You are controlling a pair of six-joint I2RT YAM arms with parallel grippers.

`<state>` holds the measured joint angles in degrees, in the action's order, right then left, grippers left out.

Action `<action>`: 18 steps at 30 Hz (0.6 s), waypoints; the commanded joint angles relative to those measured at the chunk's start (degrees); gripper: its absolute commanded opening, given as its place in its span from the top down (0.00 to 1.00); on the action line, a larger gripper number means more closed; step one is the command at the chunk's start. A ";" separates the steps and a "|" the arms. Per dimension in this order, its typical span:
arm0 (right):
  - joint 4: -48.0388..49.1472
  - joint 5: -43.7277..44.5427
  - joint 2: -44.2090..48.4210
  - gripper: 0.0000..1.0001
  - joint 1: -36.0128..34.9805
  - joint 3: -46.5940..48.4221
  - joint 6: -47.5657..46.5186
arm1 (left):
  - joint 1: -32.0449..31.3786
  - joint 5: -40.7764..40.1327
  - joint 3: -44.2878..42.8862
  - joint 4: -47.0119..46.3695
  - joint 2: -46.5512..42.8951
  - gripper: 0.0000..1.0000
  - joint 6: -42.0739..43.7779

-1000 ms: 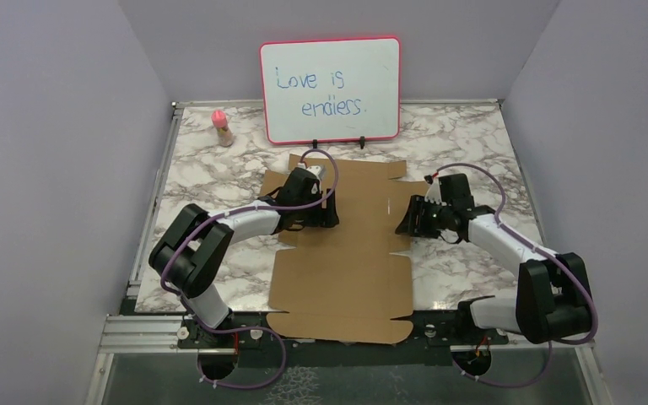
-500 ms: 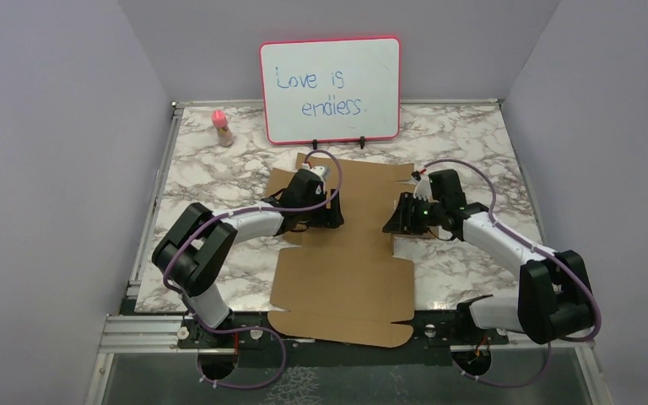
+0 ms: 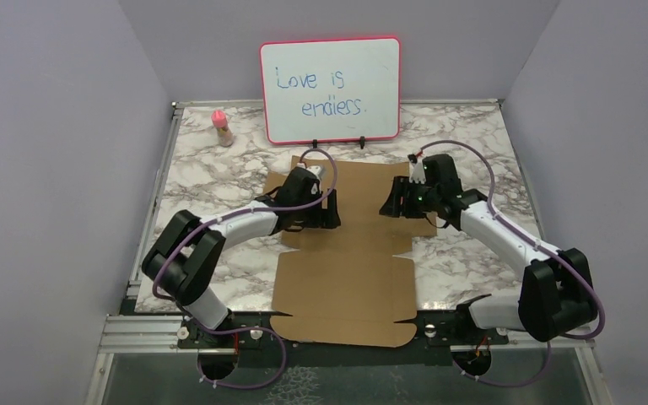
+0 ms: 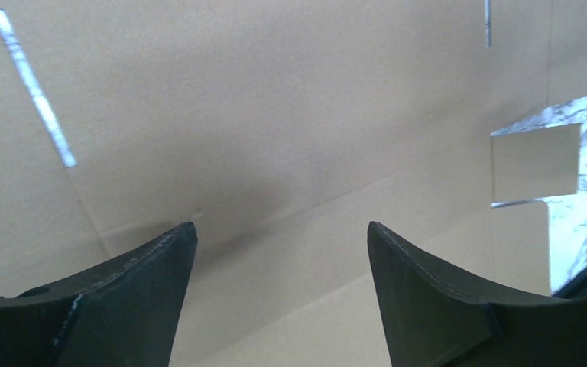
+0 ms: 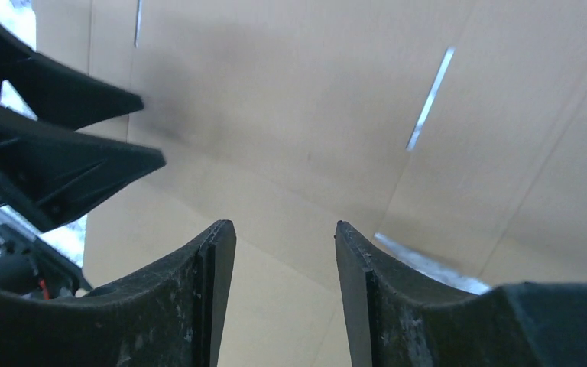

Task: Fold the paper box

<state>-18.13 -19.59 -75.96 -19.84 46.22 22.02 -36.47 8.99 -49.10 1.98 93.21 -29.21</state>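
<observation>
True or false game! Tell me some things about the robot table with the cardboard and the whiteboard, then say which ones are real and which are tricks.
1. The paper box is a flat sheet, not folded up yet. True.
2. The whiteboard has a blue frame. False: its frame is red.
3. The left fingers are open with nothing between them. True.
4. The pink-capped bottle stands on the cardboard. False: it stands on the bare table at the far left, apart from the sheet.
</observation>
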 commanded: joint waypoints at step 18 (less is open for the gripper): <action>13.85 -5.86 -13.11 0.29 -0.15 11.17 -0.88 | 35.88 15.74 -12.17 18.41 -3.90 0.07 11.47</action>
<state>-12.36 -17.54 -85.56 -19.03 55.96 18.46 -3.49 16.91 -58.50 17.04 85.17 -21.21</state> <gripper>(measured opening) 0.703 0.932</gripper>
